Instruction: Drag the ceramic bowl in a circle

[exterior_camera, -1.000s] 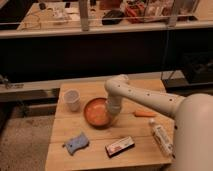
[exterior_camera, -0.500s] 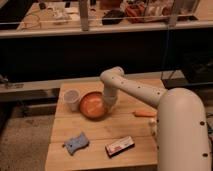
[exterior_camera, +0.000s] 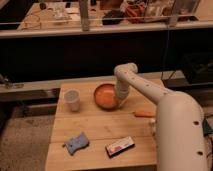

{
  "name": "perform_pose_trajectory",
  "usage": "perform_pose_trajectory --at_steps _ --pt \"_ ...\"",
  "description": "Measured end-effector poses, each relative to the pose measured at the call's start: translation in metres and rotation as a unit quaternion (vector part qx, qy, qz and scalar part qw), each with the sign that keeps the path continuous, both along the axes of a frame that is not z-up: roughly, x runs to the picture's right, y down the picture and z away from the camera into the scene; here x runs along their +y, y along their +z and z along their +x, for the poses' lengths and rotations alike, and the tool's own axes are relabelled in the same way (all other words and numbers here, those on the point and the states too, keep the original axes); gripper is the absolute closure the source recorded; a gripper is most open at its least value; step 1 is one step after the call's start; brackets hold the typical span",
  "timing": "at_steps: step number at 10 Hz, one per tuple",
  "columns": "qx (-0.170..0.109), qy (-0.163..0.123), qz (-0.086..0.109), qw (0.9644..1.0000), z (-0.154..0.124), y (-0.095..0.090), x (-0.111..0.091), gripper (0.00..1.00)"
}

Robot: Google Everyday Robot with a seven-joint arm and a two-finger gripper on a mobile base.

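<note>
The ceramic bowl (exterior_camera: 105, 96) is round, shallow and orange-brown, and sits on the wooden table (exterior_camera: 95, 127) toward its far middle. My gripper (exterior_camera: 119, 102) reaches down at the bowl's right rim, at the end of the white arm (exterior_camera: 150, 92) that comes in from the right. The gripper touches or hooks the rim. A small white cup (exterior_camera: 73, 99) stands to the left of the bowl, apart from it.
A blue sponge (exterior_camera: 76, 144) lies at the front left. A flat snack packet (exterior_camera: 119, 146) lies at the front middle. An orange carrot-like item (exterior_camera: 144, 114) lies right of the bowl. A dark ledge and railing run behind the table.
The bowl has moved back and to the right across the table, away from the white cup, with the gripper at its rim. The arm has swung the same way.
</note>
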State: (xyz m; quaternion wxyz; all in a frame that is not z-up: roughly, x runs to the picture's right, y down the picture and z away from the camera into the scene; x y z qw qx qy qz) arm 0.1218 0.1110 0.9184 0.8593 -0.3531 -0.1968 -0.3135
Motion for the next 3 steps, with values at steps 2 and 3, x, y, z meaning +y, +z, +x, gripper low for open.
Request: perform_pose_trajectory --at_steps 2,3 --pt "0.028 0.023 -0.003 0.9994 0.036 -0.018 0.015 1.0" --pt "0.04 0.032 -0.004 0.9987 0.048 -0.035 0.028 1.0"
